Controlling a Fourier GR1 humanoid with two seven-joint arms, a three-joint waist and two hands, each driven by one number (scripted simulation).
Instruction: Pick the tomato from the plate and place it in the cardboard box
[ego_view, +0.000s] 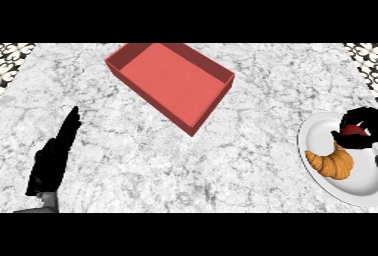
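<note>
Head view: right hand (360, 122) grips the tomato (354, 131) on the plate (316, 131).
Fingers curl round the tomato, just above the croissant (332, 162), ready to lift; the red box (173, 82) waits well left of the plate; the left hand (52, 160) rests open, farther left.

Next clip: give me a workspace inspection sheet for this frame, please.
Surface: grey-white marble counter.
Job's things: tomato, red, at the white plate on the right, partly hidden; red open-topped box, nothing in it, far centre-left.
Clutter: croissant on the same plate, beside the tomato.
Hands: right hand curled round the tomato; left hand open, resting at lower left.
Cables: nothing seen.
Surroundings: patterned tiling at both top corners.
</note>
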